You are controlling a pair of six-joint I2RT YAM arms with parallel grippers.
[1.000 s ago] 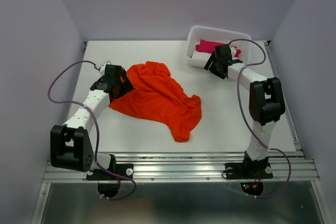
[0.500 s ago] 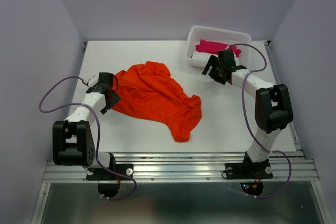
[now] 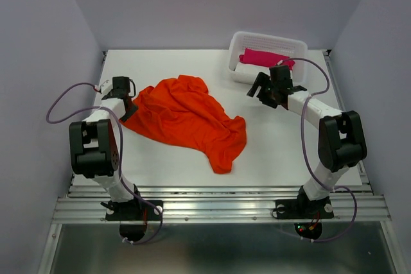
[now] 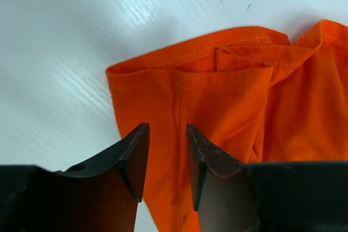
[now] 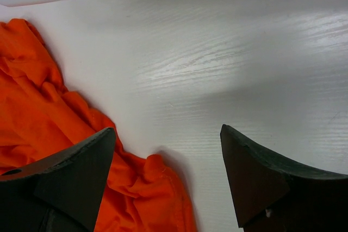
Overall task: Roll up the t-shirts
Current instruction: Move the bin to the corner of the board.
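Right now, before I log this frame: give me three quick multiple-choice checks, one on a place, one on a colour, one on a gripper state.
1. Where does the white basket sit on the table?
A) near-left corner
B) far edge, right side
C) centre

2. What colour is the cloth in the basket?
A) pink
B) blue
C) green

3. What state is the right gripper in?
A) shut, empty
B) open, empty
C) shut on the basket rim

Answers:
1. B, the top view shows it against the far edge on the right.
2. A, pink cloth lies inside it.
3. B, the right wrist view shows the fingers wide apart over bare table, with the orange t-shirt off to one side.
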